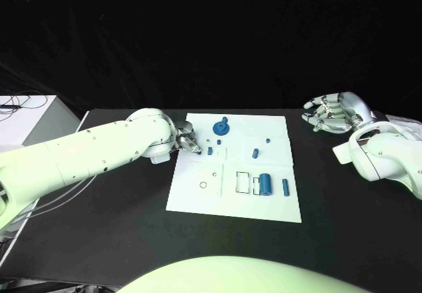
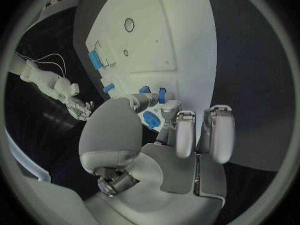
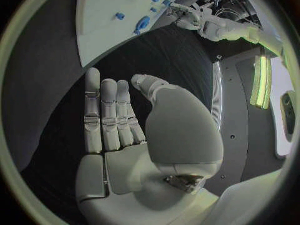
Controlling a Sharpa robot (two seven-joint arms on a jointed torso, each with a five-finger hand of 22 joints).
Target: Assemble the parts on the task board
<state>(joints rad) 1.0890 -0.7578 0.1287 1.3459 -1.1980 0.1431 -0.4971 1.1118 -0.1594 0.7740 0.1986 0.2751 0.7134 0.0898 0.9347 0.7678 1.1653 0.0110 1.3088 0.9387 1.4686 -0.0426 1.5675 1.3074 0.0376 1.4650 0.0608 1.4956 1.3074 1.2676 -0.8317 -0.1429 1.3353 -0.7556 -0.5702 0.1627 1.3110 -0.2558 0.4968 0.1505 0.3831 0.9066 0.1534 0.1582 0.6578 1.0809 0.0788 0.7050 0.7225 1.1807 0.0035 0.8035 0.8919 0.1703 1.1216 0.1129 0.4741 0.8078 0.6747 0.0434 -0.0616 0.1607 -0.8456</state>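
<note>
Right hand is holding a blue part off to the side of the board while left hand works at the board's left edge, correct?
Not quite. The right hand holds nothing: the right wrist view shows its fingers extended over bare black table, off the task board. The rest stands: the left hand is at the board's left edge, per the head view.

Off-task items, head view

Black table (image 1: 105, 244) carries the work area, with a dark backdrop behind it. A white box-like unit (image 1: 31, 119) stands just off the table's far left corner, a thin dark cable (image 1: 19, 101) lying across its top. A small white object (image 1: 406, 122) sits at the far right edge of the table; its identity cannot be told.
</note>
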